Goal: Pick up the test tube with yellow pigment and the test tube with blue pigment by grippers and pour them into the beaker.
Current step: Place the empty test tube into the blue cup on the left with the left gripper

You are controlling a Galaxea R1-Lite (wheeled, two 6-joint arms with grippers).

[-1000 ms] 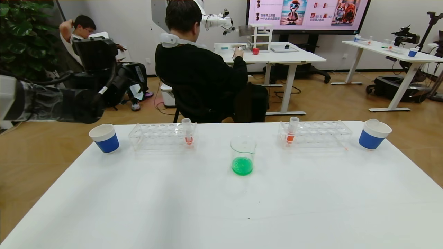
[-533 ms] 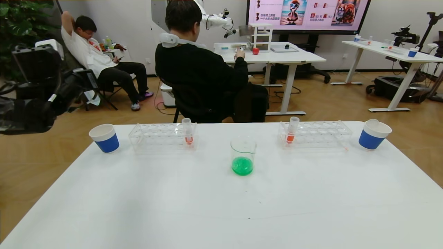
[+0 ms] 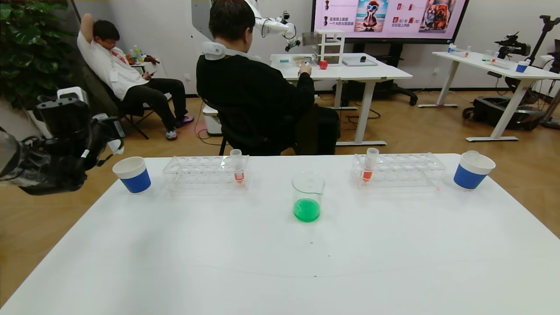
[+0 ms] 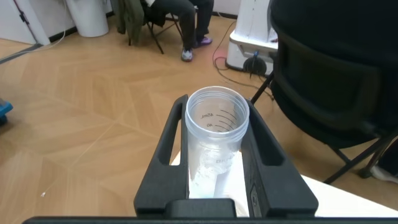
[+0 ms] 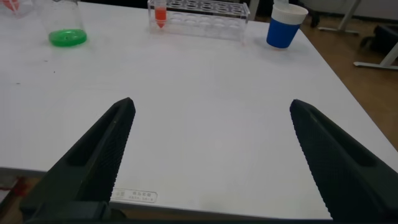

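Note:
The beaker stands mid-table with green liquid in its bottom; it also shows in the right wrist view. My left gripper hangs off the table's left edge, just left of a blue paper cup. In the left wrist view it is shut on a clear tube that looks empty. No tube with yellow or blue liquid is in view. My right gripper is open and empty over the table's front right part; it is outside the head view.
Two clear racks stand at the far edge, each with a red-orange tube. A second blue cup at the far right holds a clear tube. A seated person is behind the table.
My left arm has swung left and come down, from high above the table's far left corner to beside the left blue cup. Nothing on the table has moved.

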